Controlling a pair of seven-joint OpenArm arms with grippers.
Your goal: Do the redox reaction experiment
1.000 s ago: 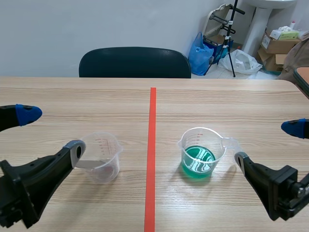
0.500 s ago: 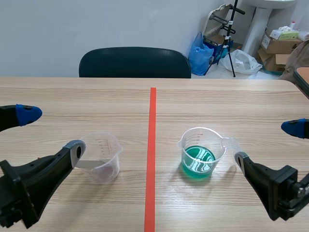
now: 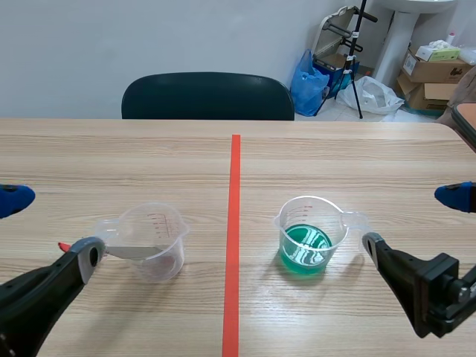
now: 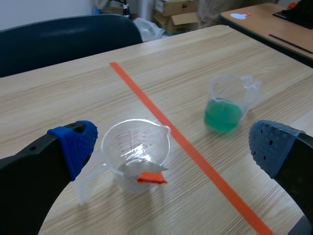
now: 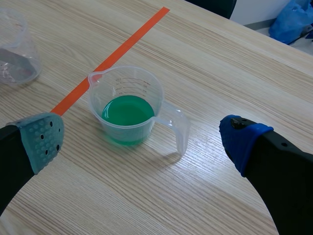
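Note:
A clear measuring cup (image 3: 152,239) stands left of the red tape line, with a grey metal strip with an orange tip (image 4: 149,178) leaning inside it. Right of the line, a second clear cup (image 3: 309,233) holds green liquid. My left gripper (image 3: 48,227) is open, low at the left, near the clear cup's handle and holding nothing. In the left wrist view this cup (image 4: 138,152) sits just ahead, between the open fingers (image 4: 74,143). My right gripper (image 3: 413,220) is open beside the green cup's handle. In the right wrist view the green cup (image 5: 128,110) stands ahead of the open fingers (image 5: 43,140).
A red tape line (image 3: 234,223) runs down the table's middle. A dark chair (image 3: 207,95) stands behind the far edge. Boxes and bags lie on the floor at the back right. The wooden table (image 3: 357,163) extends bare beyond both cups.
My left gripper has drawn back to the left, uncovering the clear cup's handle. The right arm and both cups have stayed put.

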